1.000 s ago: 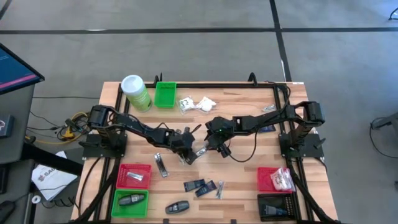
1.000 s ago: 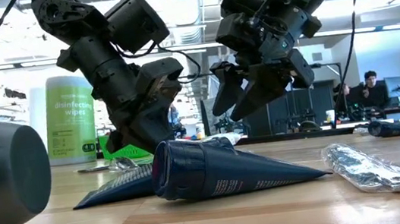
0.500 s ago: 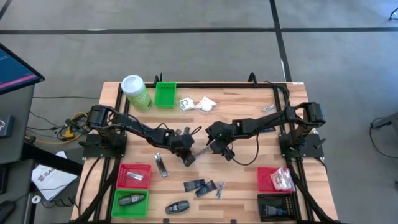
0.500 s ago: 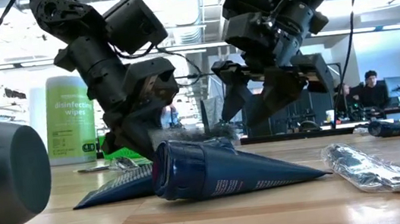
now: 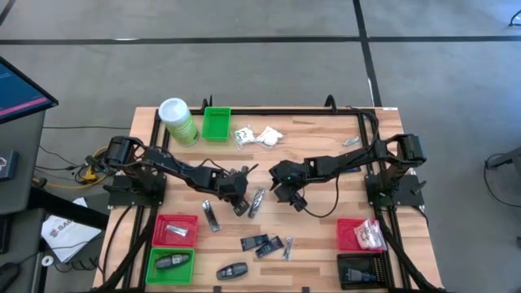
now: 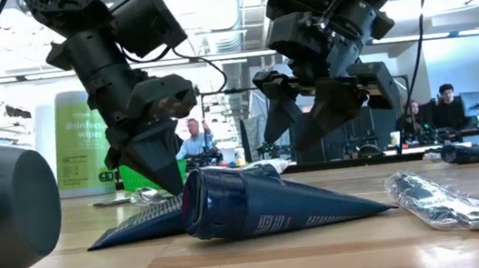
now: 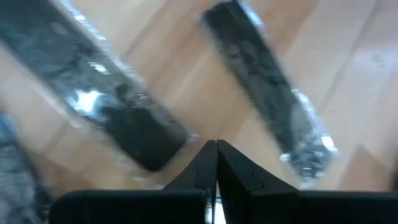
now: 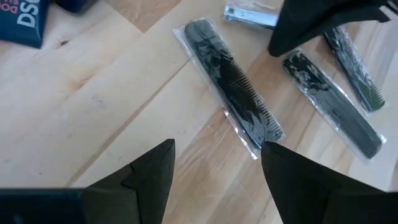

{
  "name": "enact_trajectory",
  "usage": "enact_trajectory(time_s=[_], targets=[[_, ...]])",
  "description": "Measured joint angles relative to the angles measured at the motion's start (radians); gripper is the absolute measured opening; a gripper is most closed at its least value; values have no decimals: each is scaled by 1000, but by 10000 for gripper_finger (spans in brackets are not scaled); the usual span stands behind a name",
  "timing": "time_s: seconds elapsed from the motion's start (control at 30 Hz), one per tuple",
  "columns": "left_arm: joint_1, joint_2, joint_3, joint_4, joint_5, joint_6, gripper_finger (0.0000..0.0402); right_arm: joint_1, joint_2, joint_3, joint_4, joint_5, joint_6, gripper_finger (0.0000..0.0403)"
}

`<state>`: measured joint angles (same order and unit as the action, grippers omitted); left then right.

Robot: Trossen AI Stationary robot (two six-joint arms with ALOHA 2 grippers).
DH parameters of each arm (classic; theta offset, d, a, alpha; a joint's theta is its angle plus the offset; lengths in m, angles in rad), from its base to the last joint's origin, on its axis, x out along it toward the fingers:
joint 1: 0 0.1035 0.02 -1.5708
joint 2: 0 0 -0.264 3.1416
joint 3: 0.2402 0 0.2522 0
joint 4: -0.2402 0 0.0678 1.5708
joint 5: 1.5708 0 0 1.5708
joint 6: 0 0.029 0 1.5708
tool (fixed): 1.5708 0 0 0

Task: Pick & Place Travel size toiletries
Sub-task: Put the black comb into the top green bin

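Its fingers spread and empty, the right gripper (image 5: 282,193) has drawn back from a wrapped comb (image 5: 256,201) now lying on the table beside the clenched left gripper (image 5: 241,209), still unbinned.

Grey concrete floor (image 5: 269,65), dark seam lines crossing it. Pale wood plank surface (image 5: 317,134) in black frame. Monitor (image 5: 20,89) at left edge, cables (image 5: 94,163) on floor beside. Beyond: bright ceiling lights (image 6: 217,27), people seated at desks (image 6: 439,114) far back.
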<state>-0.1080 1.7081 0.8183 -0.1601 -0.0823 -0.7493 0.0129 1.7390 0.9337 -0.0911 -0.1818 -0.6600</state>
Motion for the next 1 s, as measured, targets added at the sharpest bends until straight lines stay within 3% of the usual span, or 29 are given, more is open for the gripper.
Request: enact_trajectory(time_s=[0.53,1.0], targets=[[-89,9,4,205,-31,-127,0,-5,0,0,25,0,29,230],[-94,35,4,159,86,-105,0,-16,0,0,62,0,58,228]])
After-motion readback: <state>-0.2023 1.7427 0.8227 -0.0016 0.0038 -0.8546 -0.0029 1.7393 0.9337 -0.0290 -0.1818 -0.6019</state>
